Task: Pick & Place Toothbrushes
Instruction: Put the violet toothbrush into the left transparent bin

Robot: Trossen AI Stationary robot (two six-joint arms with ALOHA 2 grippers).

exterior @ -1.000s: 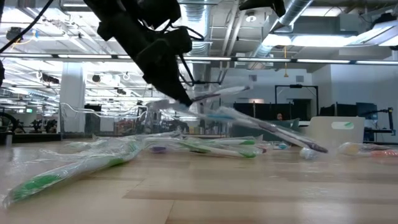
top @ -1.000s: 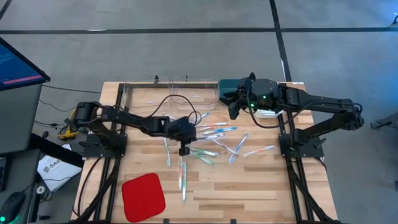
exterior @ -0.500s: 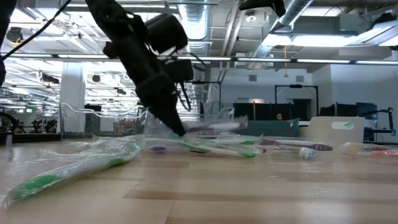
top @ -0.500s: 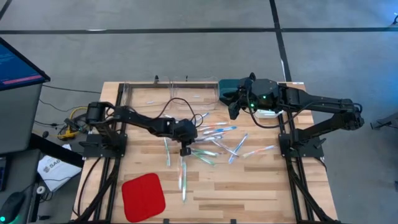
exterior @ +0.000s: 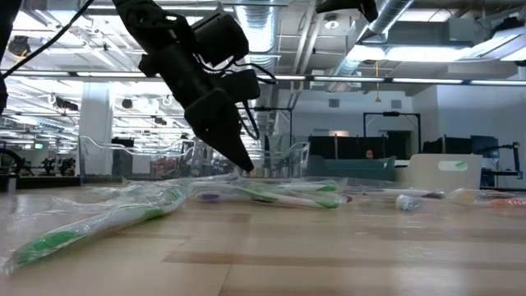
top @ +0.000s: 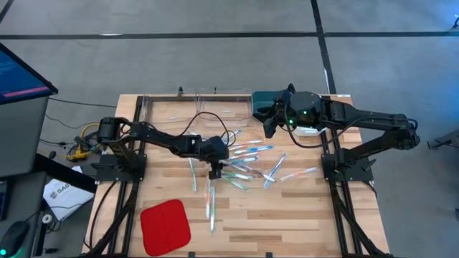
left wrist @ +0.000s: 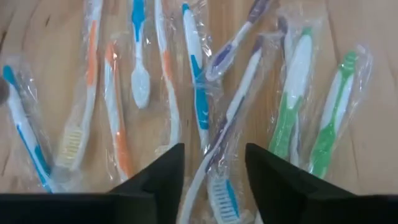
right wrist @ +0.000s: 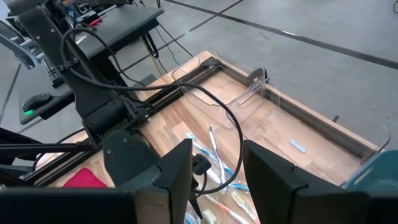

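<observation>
The toothbrushes lie scattered in clear wrappers at the table's centre. The left gripper hangs just above the pile's near edge, fingers parted and empty; a second earlier it carried a wrapped brush, now dropped back among the others. The right gripper waits beyond the pile, beside the teal bin; fingers partly apart, nothing between them. A red pad lies well apart from the pile, near the table's front edge.

The scene is being lit evenly by bright ceiling strips. Glare is being thrown off the toothbrushes' wrappers, and the nearest are being blurred.
</observation>
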